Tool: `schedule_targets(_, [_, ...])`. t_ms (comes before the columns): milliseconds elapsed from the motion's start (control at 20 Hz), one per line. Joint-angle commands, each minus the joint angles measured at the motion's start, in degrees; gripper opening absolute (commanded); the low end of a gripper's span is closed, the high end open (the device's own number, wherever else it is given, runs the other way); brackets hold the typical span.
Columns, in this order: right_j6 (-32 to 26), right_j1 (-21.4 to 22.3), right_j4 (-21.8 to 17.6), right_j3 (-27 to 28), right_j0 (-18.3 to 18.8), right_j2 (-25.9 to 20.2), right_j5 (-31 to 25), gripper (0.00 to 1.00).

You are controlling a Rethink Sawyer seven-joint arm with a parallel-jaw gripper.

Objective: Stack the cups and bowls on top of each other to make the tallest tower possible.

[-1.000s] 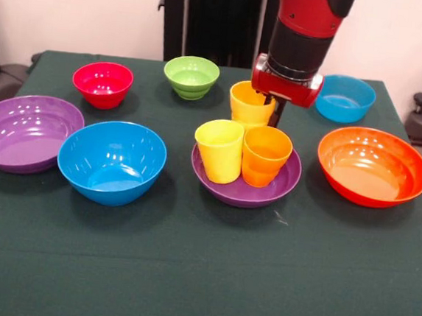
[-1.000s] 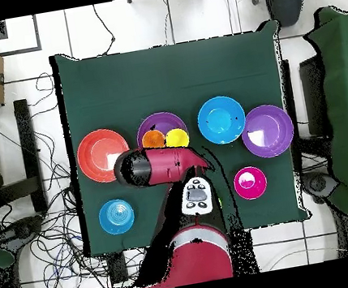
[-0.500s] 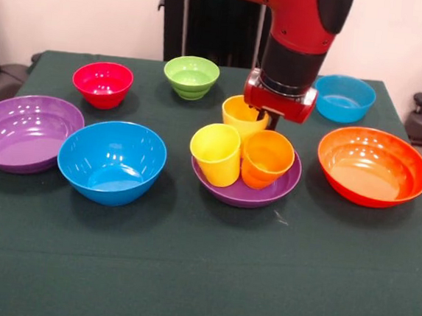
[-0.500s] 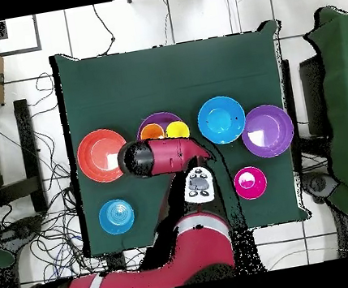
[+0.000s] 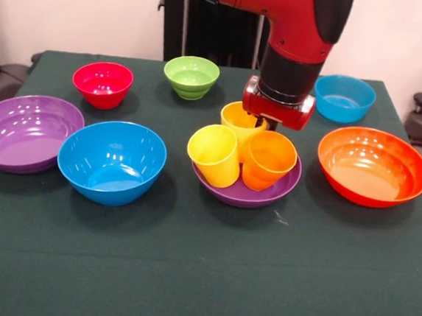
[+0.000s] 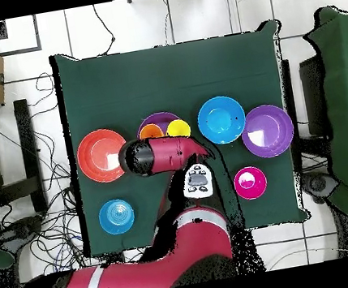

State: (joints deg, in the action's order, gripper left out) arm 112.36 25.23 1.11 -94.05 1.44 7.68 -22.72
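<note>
Cups crowd the purple bowl (image 5: 245, 192): yellow cup (image 5: 214, 154), orange cup (image 5: 268, 160), and an amber cup (image 5: 241, 121) under my claw (image 5: 267, 123), whose grip I cannot tell. No tower yet; other bowls sit unstacked.

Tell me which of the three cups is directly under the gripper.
The rear yellow-orange cup, behind the yellow cup and orange cup, directly below the gripper.

The near half of the table (image 5: 201, 275) lies bare, open to a pass from either side. Across the middle, a purple bowl (image 5: 22, 131), blue bowl (image 5: 112, 160), a purple bowl with three cups (image 5: 245, 192) and an orange bowl (image 5: 373, 166) form a row with narrow gaps. The arm (image 5: 291, 39) hangs over the cups, blocking descent there. Wider lanes separate the far red bowl (image 5: 102, 83), green bowl (image 5: 191, 76) and small blue bowl (image 5: 344, 98).
</note>
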Motion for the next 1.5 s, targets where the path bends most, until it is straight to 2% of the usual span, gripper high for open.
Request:
schedule_targets(50, [-0.05,-2.52,-3.84,3.87,1.12,-4.12,-1.44,0.00])
schedule_targets(250, [-0.27,-2.92,-3.87,3.49,1.67,-4.64,-0.94,0.00])
schedule_targets(300, [-0.01,-3.02,-4.08,3.56,1.54,-4.45,-0.81,1.00])
schedule_targets(800, [-0.95,-3.02,-4.72,3.51,2.11,-5.07,-3.23,1.00])
schedule_targets(1100, [0.58,-2.68,-4.65,2.21,2.04,-5.38,0.50,1.00])
schedule_targets(1250, [1.65,0.66,-4.23,-1.78,1.69,-5.57,0.59,1.00])
schedule_targets(1500, [1.98,7.04,-3.11,-6.03,0.76,-5.02,-4.51,1.00])
